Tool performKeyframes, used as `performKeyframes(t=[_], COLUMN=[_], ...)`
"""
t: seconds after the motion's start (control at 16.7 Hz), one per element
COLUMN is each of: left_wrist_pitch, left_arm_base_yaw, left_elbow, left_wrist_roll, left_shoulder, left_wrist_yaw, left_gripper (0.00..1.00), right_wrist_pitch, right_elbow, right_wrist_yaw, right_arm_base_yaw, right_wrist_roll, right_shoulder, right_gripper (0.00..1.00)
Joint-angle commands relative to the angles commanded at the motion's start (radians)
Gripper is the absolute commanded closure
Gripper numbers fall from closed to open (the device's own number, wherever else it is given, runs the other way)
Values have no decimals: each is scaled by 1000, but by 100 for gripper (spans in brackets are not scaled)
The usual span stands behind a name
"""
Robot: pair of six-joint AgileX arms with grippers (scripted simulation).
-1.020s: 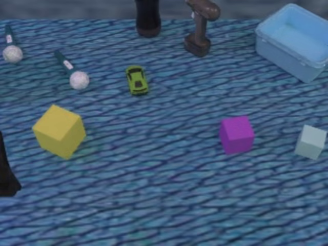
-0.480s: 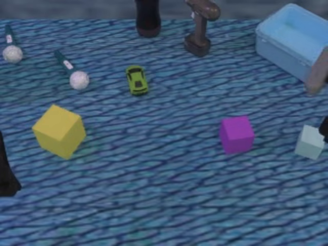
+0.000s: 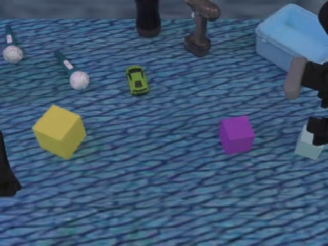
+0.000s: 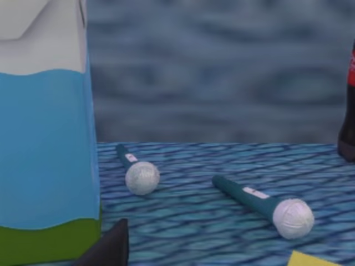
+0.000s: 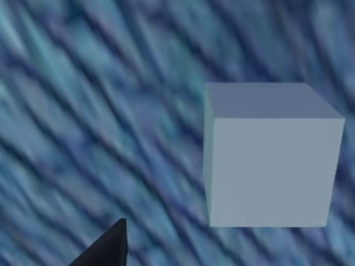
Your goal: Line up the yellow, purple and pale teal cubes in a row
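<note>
A: Progress?
B: Nothing lined up yet. Yellow cube (image 3: 59,130) sits at desk (image 3: 164,195) left, purple cube (image 3: 237,134) right of centre, teal cube (image 3: 309,147) at the far right edge — all well apart, all flat on the desk.

A: Who's working?
B: Right gripper (image 3: 319,130). It hangs over the teal cube, covering its upper part in the top view. Right wrist view shows the cube (image 5: 272,158) close below and off to one side of a dark fingertip (image 5: 108,246) — not between the fingers, nothing pinched.

A: Fingers spread or pressed?
B: Can't tell. Only one tip shows in the wrist view, and the top view gives just a dark mass.

A: Left arm?
B: Parked at the left edge, gripper (image 3: 7,177) near the yellow cube, not touching. One fingertip (image 4: 111,246) visible, so spread can't be told there either.

A: What's left?
B: I'd say everything — centre over the teal cube, grasp, carry it toward the purple one, then bring the yellow one in.
</note>
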Motion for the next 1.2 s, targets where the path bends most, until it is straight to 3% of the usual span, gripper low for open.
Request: performKeyframes(t=[0.36, 0.78, 1.14, 1.2], left_wrist_pitch=[0, 0, 0, 0], left_arm_base_yaw=[0, 0, 0, 0], left_elbow=[0, 0, 0, 0], left_wrist_roll=[0, 0, 0, 0], left_shoulder=[0, 0, 0, 0], left_wrist_yaw=[0, 0, 0, 0], left_gripper=[0, 0, 0, 0], right_wrist_pitch=[19, 289, 323, 323], right_elbow=[-15, -170, -192, -192], right_wrist_yaw=[0, 1, 1, 1], right_arm_base_yaw=[-3, 2, 2, 2], right_wrist_roll=[0, 4, 4, 4], right_shoulder=[4, 112, 131, 131], right_gripper=[0, 0, 0, 8])
